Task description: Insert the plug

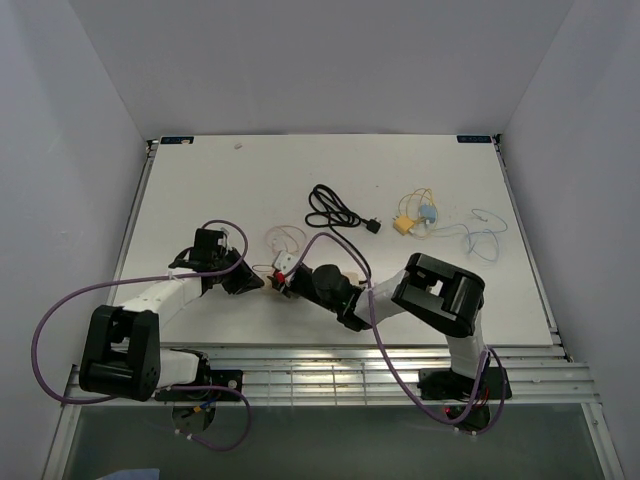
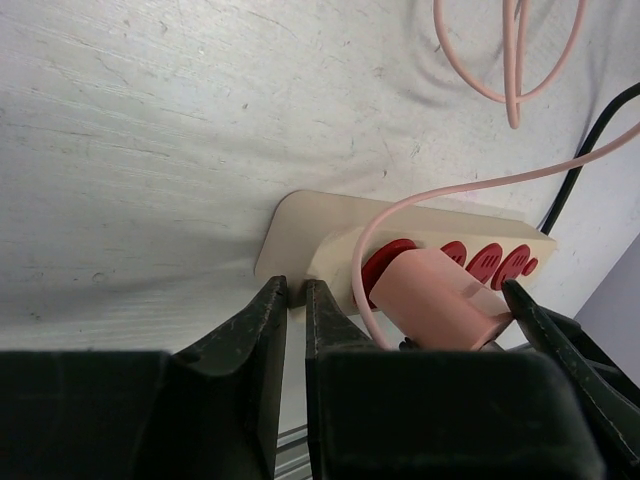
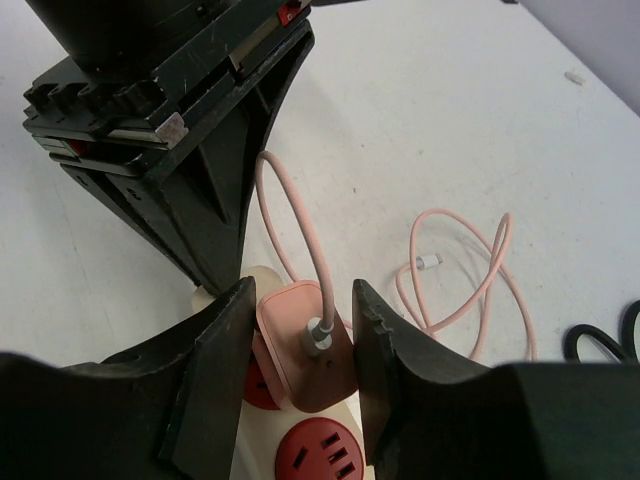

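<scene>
A cream power strip [image 1: 283, 270] with red sockets lies on the white table between my two grippers. A pink charger plug [image 3: 300, 345] with a pink cable sits at the strip's end socket [image 2: 395, 262]. My right gripper [image 3: 302, 290] is shut on the plug, one finger on each side. My left gripper [image 2: 295, 295] is shut, its tips against the strip's near end [image 2: 300, 215]. In the top view the left gripper [image 1: 252, 280] and the right gripper [image 1: 296, 284] meet over the strip. How deep the plug's pins sit is hidden.
The pink cable's loose coil [image 1: 285, 240] lies just behind the strip. A black cable [image 1: 335, 212] lies mid-table, and yellow and blue cables [image 1: 420, 218] lie to the right. Free red sockets [image 3: 320, 455] show beside the plug.
</scene>
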`<move>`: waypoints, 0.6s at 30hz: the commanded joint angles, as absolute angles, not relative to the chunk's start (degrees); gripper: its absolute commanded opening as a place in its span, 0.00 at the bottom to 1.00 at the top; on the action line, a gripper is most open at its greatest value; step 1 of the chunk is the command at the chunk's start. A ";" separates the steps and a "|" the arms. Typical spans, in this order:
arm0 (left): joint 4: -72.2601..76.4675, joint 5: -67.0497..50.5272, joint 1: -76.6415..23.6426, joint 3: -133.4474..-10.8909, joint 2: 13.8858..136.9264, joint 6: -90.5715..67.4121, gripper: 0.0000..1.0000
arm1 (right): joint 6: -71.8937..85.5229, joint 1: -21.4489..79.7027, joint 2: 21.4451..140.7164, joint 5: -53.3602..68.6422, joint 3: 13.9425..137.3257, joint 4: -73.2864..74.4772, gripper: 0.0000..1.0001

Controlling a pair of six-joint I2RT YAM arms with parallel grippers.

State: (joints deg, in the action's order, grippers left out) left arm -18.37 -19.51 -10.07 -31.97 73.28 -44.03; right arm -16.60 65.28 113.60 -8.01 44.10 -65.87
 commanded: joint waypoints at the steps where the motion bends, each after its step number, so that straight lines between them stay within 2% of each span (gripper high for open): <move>1: -19.34 -19.34 -11.69 -30.32 74.09 -44.21 0.22 | -10.55 65.92 116.46 -10.64 40.49 -24.62 0.08; 7: -19.69 -18.37 -11.78 -30.15 71.55 -44.47 0.22 | -12.66 65.74 114.35 -12.13 46.40 -20.48 0.08; 10: -19.60 -18.28 -11.78 -29.62 70.58 -44.65 0.23 | -12.22 65.65 114.26 -10.90 47.46 -20.39 0.11; 12: -19.51 -17.93 -11.78 -29.18 70.31 -45.09 0.23 | -12.30 65.65 114.26 -10.28 48.86 -20.13 0.20; 16: -19.95 -16.88 -11.87 -29.79 70.66 -45.00 0.23 | -11.43 65.66 112.77 -10.20 51.50 -17.23 0.29; 18: -20.04 -16.44 -11.87 -30.06 70.75 -45.00 0.23 | -10.64 65.65 110.57 -9.41 51.07 -18.01 0.39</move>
State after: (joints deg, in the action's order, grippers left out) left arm -17.52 -17.72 -11.11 -30.65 71.24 -45.06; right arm -14.70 65.39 108.42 -9.98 54.39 -38.24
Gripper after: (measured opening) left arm 0.223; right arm 0.455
